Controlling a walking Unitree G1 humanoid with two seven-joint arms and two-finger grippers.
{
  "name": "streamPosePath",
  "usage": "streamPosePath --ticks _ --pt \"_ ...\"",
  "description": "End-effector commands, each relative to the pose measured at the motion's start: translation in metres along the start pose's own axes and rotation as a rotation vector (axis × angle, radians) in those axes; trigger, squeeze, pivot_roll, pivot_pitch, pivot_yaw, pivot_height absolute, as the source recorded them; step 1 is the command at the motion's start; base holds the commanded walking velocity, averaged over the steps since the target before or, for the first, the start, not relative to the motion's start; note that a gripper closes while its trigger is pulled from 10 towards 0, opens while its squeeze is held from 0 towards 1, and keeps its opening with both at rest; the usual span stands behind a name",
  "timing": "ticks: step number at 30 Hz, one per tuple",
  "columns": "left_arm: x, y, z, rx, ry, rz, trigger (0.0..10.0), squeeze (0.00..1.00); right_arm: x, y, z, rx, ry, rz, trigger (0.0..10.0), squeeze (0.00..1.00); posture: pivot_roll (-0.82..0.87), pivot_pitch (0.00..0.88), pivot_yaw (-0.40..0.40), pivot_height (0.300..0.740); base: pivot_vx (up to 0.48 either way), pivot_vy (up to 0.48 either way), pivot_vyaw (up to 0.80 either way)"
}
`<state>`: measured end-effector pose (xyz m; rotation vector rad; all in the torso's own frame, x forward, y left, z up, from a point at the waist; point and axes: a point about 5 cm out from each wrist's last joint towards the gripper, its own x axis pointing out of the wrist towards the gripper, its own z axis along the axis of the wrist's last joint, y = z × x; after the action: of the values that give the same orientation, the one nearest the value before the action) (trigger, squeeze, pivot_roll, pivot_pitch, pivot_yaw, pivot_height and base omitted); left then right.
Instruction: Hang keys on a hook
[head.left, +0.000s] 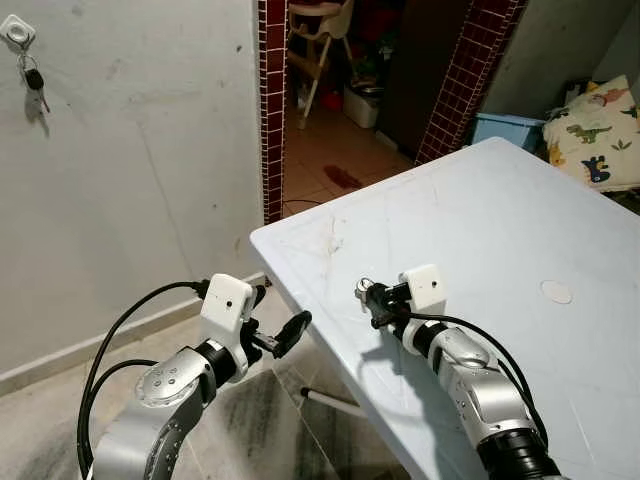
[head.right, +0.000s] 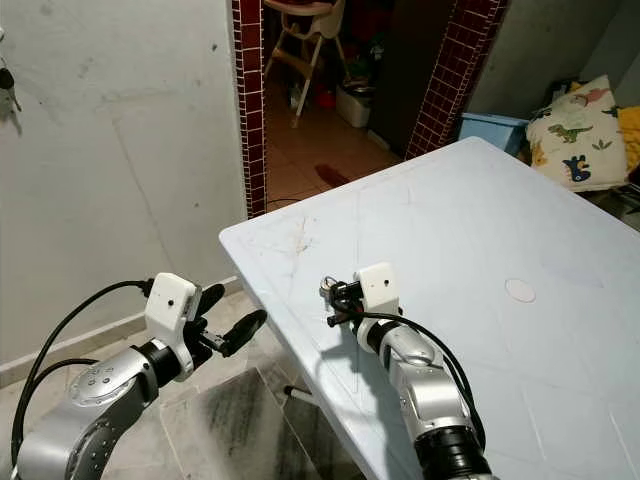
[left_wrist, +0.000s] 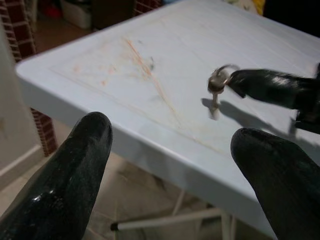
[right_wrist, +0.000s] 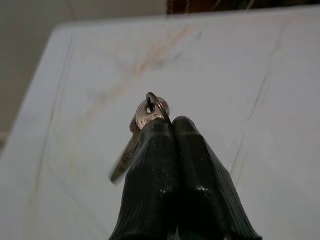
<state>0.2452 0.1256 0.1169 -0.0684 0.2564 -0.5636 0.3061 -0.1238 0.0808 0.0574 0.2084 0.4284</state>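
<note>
— What do we have in the right tool (right_wrist: 172, 127)?

— Its two ribbed black fingers are pressed together, pinching the keys (right_wrist: 142, 125) by the ring end. We hold them just above the tabletop (head.left: 480, 220), near its left corner. The split ring and the round key head poke out past the fingertips; a blade hangs away from the head, down toward the tabletop and a little to one side, so the long axis runs steeply downward. It is blurred.

— Any writing on them?

— There seem to be stamped marks on the key head, but we cannot read them. The metal looks silvery with a warm tint.

— And our left tool (head.left: 275, 322)?

— Spread wide, its glossy rounded fingers (left_wrist: 75, 175) holding nothing. It sits off the tabletop's edge, over the floor, pointing toward the right tool.

— The tabletop itself?

— Pale plastic, smooth, with rounded corners, shallow moulded lines, faint orange-brown scuffs near the corner and a round plug (head.left: 556, 292) further along.

— Where is the hook?

— The white hook (head.left: 17, 34) is high on the rough grey wall to our left, well apart from the tabletop. Another key (head.left: 35, 82) with a dark head hangs from it.

— Beyond?

— A doorway edged in dark red tiles, a high chair (head.left: 318, 35) inside, and a dinosaur-print cushion (head.left: 595, 130).
</note>
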Motion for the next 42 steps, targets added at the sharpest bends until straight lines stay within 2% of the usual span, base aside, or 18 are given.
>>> streamPosePath --ticks 1,3,7,8,9,10,11,13,19,26,42 --pt "0.002 0.002 0.004 0.016 -0.021 0.028 10.0 0.00 -0.002 -0.005 0.011 0.021 -0.059 -0.042 0.0 0.00 0.16 0.005 -0.083 0.740 0.000 0.000 0.00" --pt "0.004 0.007 0.009 0.031 -0.051 0.100 10.0 0.00 -0.006 -0.002 0.025 0.077 -0.125 -0.072 0.0 0.00 0.16 0.004 -0.084 0.740 0.000 0.000 0.00" --pt "0.003 0.016 0.017 0.047 -0.103 0.190 10.0 0.00 -0.014 0.000 0.035 0.130 -0.177 -0.106 0.0 0.00 0.16 0.003 -0.086 0.740 0.000 0.000 0.00" --pt "0.003 0.019 0.019 0.052 -0.114 0.216 10.0 0.00 -0.017 0.002 0.037 0.131 -0.187 -0.111 2.7 0.00 0.16 0.003 -0.087 0.740 0.000 0.000 0.00" --pt "0.001 0.024 0.022 0.072 -0.129 0.265 10.0 0.00 -0.024 0.005 0.040 0.137 -0.204 -0.121 8.4 0.00 0.16 0.001 -0.087 0.740 0.000 0.000 0.00" --pt "0.001 0.026 0.023 0.079 -0.132 0.280 10.0 0.00 -0.026 0.006 0.041 0.141 -0.208 -0.124 8.4 0.00 0.16 0.001 -0.087 0.740 0.000 0.000 0.00" --pt "0.001 0.027 0.024 0.075 -0.136 0.295 10.0 0.00 -0.029 0.009 0.042 0.150 -0.216 -0.126 10.0 0.00 0.16 0.000 -0.086 0.740 0.000 0.000 0.00" --pt "-0.002 0.033 0.023 0.090 -0.139 0.353 10.0 0.00 -0.041 0.015 0.045 0.165 -0.231 -0.148 10.0 0.00 0.15 0.000 -0.086 0.740 0.000 0.000 0.00" --pt "-0.004 0.035 0.017 0.059 -0.119 0.381 10.0 0.00 -0.049 0.024 0.043 0.199 -0.219 -0.141 10.0 0.00 0.15 0.000 -0.084 0.740 0.000 0.000 0.00" --pt "-0.001 0.039 0.018 0.054 -0.113 0.424 10.0 0.00 -0.048 0.030 0.047 0.202 -0.205 -0.130 10.0 0.00 0.15 0.000 -0.083 0.740 0.000 0.077 0.00" --pt "0.003 0.041 0.025 0.069 -0.114 0.405 10.0 0.00 -0.046 0.032 0.048 0.223 -0.203 -0.153 10.0 0.00 0.17 0.000 -0.064 0.740 0.000 0.460 0.00"
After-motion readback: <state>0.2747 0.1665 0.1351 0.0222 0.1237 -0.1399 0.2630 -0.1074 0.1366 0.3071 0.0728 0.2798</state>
